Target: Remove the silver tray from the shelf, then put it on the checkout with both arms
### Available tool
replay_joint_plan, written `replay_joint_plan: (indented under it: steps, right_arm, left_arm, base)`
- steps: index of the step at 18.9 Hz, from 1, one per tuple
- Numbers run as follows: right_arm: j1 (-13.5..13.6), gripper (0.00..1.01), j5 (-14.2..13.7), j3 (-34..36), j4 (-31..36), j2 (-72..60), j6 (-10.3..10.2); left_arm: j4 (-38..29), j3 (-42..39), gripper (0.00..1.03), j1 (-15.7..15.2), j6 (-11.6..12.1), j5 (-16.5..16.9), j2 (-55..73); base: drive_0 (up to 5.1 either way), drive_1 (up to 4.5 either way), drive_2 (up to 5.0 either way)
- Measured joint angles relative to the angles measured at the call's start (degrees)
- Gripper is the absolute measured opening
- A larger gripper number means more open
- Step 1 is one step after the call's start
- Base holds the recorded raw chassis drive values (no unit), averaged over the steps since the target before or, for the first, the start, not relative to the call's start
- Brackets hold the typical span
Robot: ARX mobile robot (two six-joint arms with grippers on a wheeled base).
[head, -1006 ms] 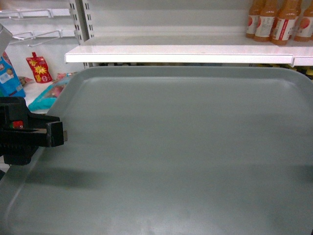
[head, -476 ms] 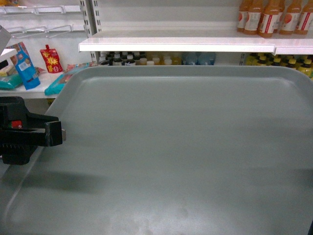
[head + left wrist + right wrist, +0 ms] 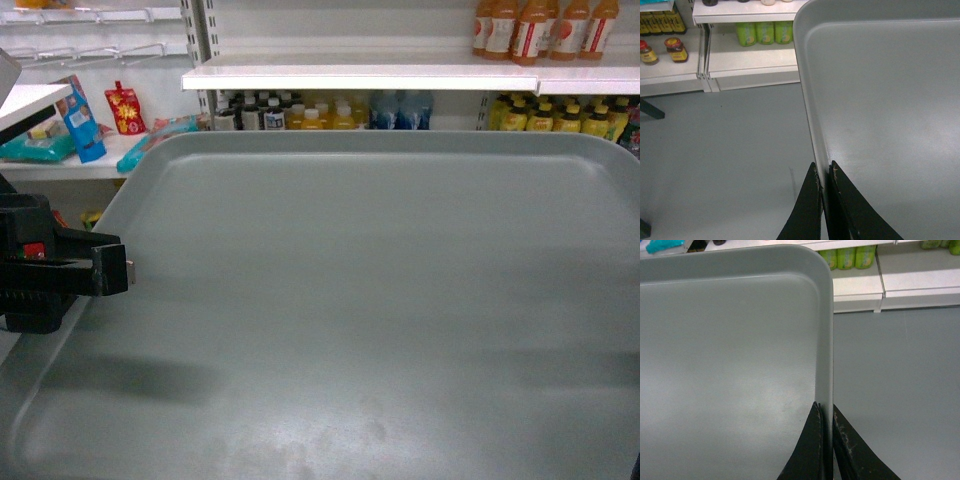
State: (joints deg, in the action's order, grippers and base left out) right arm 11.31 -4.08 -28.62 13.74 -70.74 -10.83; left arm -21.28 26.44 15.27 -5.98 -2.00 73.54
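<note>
The silver tray (image 3: 380,300) fills most of the head view, held level in the air in front of the shelf (image 3: 400,75) and apart from it. My left gripper (image 3: 125,272), with its red block, is shut on the tray's left rim. In the left wrist view the left gripper (image 3: 823,167) pinches that rim of the tray (image 3: 890,100) between both thin black jaws. My right gripper (image 3: 825,407) is shut the same way on the right rim of the tray (image 3: 730,350); the head view does not show it. The checkout is out of view.
Orange bottles (image 3: 540,30) stand on the shelf, with rows of smaller bottles (image 3: 330,112) below it. Snack packets (image 3: 125,108) lie on a lower board at the left. Under the tray is bare grey floor (image 3: 730,160). Low shelves hold green bottles (image 3: 765,32) and jars (image 3: 675,49).
The shelf has drawn farther off and higher in the head view, and the bottle rows beneath it have come into sight. The tray stays gripped at both rims.
</note>
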Motion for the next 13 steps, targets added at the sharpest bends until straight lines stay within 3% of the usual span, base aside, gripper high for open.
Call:
replay_joint_plan:
  steps: [13]
  right_arm:
    - [-0.02,0.03,0.0,0.0,-0.15,-0.02,0.0]
  left_arm:
    - [0.22,-0.02,0.03,-0.04,-0.02,0.02,-0.04]
  base:
    - [0.1,-4.03,4.2]
